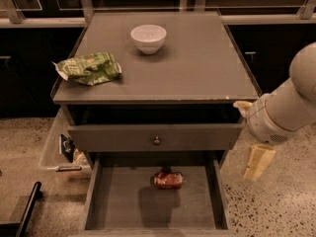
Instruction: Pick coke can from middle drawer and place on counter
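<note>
The coke can (168, 179) lies on its side on the floor of the open middle drawer (118, 204), near the back and in the middle. The counter (197, 63) is above it. My gripper (258, 163) hangs at the right of the cabinet, outside the drawer's right wall and well right of the can, with pale fingers pointing down. Nothing shows in it.
A white bowl (148, 37) stands at the back middle of the counter and a green snack bag (89, 68) lies at its left. A shut drawer front with a round knob (157, 140) sits above the open drawer. A clear bin (61, 147) stands on the floor at the left.
</note>
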